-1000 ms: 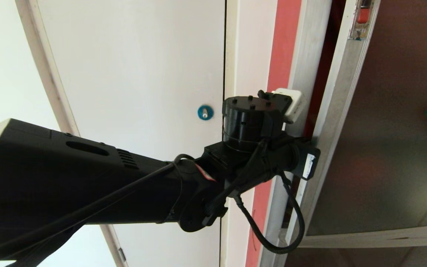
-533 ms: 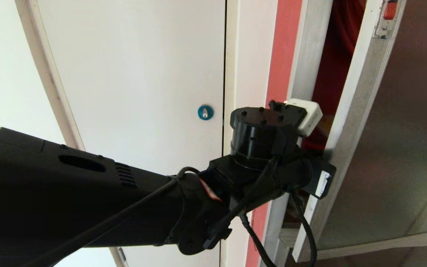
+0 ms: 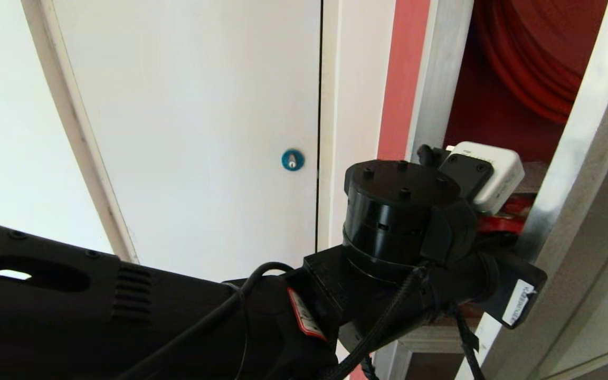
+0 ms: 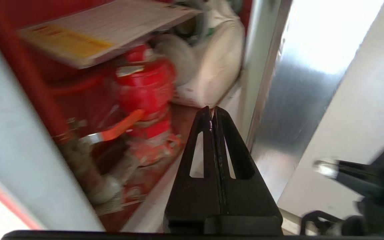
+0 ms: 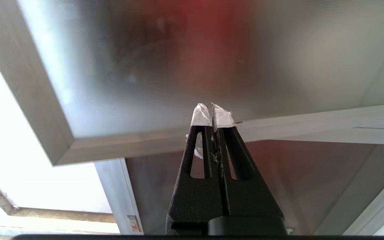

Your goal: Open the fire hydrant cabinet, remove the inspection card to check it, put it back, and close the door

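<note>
Left gripper [image 4: 212, 113] had its fingers pressed together, holding nothing, at the gap between the cabinet [image 3: 436, 89] frame and the door [image 3: 583, 174], which stood ajar on the right. Right gripper [image 5: 212, 110] was likewise closed and empty, near a tinted glass panel [image 5: 185, 60]. Further left in the room stood a white door [image 3: 188, 116] with a blue lock [image 3: 292, 159]. Only the left wrist view showed the card [image 4: 105, 30] lying tilted over a red valve [image 4: 145, 90]; the head view showed a coiled red hose [image 3: 536, 58].
</note>
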### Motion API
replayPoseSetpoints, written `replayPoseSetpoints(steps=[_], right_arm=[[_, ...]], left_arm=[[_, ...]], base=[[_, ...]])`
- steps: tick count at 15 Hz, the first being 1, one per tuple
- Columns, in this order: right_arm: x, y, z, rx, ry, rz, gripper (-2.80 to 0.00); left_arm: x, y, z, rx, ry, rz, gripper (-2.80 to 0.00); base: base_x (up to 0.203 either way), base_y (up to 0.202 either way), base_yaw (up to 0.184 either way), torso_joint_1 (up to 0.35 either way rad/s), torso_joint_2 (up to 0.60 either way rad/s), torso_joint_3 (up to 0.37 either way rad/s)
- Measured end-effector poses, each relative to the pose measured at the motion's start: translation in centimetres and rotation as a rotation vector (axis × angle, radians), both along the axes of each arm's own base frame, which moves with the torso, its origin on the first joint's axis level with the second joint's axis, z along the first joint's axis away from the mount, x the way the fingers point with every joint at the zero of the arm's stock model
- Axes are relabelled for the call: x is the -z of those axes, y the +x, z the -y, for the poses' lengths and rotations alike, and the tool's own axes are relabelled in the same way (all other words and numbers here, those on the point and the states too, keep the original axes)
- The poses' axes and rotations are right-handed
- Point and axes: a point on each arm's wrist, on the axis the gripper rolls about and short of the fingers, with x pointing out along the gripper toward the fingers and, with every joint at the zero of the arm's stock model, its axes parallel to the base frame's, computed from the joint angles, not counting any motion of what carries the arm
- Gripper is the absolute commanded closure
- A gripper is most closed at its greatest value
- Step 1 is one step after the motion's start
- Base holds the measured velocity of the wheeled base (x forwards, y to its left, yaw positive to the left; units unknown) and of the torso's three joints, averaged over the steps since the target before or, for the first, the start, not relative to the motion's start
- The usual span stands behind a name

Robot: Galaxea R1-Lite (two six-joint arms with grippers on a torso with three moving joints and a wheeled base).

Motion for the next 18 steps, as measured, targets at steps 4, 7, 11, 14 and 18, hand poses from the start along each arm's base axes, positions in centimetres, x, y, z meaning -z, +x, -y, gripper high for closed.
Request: replayPoseSetpoints(steps=[4, 7, 11, 14, 18], right_arm=[[0.0, 0.0, 0.0, 0.0, 0.001, 0.0, 0.0], [0.0, 0.0, 0.0, 0.0, 0.001, 0.0, 0.0], [0.0, 0.0, 0.0, 0.0, 0.0, 0.0, 0.0], [0.0, 0.0, 0.0, 0.0, 0.0, 0.0, 0.0], [0.0, 0.0, 0.0, 0.0, 0.0, 0.0, 0.0]], left_arm=[[0.1, -1.9, 0.7, 0.054, -0.001, -0.013, 0.0], [0.5, -3.2, 1.3, 0.092, 0.002, -0.045, 0.0], [0.8, -4.5, 1.9, 0.127, 0.005, -0.068, 0.0], [1.1, -5.2, 2.2, 0.148, 0.008, -0.097, 0.0], [1.1, -6.5, 2.7, 0.182, 0.005, -0.118, 0.0]], base=[[0.0, 0.0, 0.0, 0.0, 0.0, 0.0], [0.0, 0.0, 0.0, 0.0, 0.0, 0.0], [0.0, 0.0, 0.0, 0.0, 0.0, 0.0], [0.0, 0.0, 0.0, 0.0, 0.0, 0.0], [0.0, 0.0, 0.0, 0.0, 0.0, 0.0]])
